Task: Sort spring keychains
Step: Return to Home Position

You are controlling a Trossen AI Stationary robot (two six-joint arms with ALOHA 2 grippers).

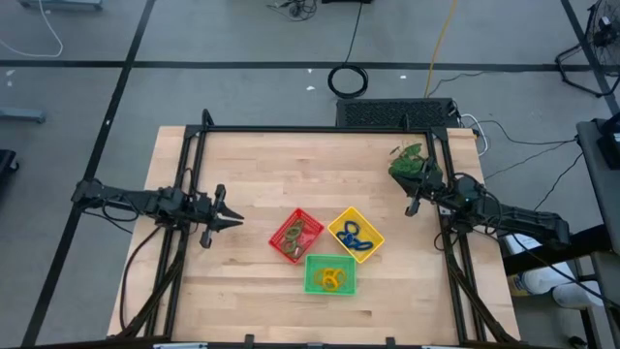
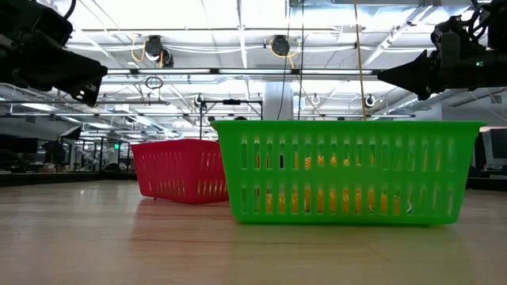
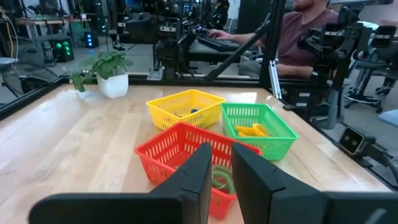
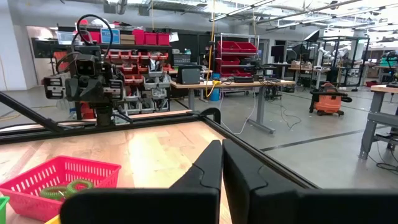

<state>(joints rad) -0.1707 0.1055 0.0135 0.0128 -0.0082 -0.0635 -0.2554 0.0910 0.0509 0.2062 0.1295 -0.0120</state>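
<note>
Three small trays stand together near the table's middle. Green coiled keychains (image 1: pixel 295 233) (image 3: pixel 219 178) lie in the red tray (image 1: pixel 282 243). Blue ones (image 1: pixel 355 236) lie in the yellow tray (image 1: pixel 373 233), and orange ones (image 1: pixel 331 277) (image 3: pixel 252 130) in the green tray (image 1: pixel 330 262) (image 2: pixel 348 170). My left gripper (image 1: pixel 238 222) (image 3: pixel 222 168) hovers left of the red tray, pointing at it, slightly open and empty. My right gripper (image 1: pixel 411 206) (image 4: pixel 221 162) hangs by the table's right edge, beside the plant, shut and empty.
A leafy plant in a white pot (image 1: pixel 409 160) (image 3: pixel 109 65) stands at the far right corner, close to my right gripper. A black frame (image 1: pixel 310 129) runs along the table's far edge and sides. A seated person (image 3: pixel 298 31) shows beyond the table. Bare wood lies left, near and far of the trays.
</note>
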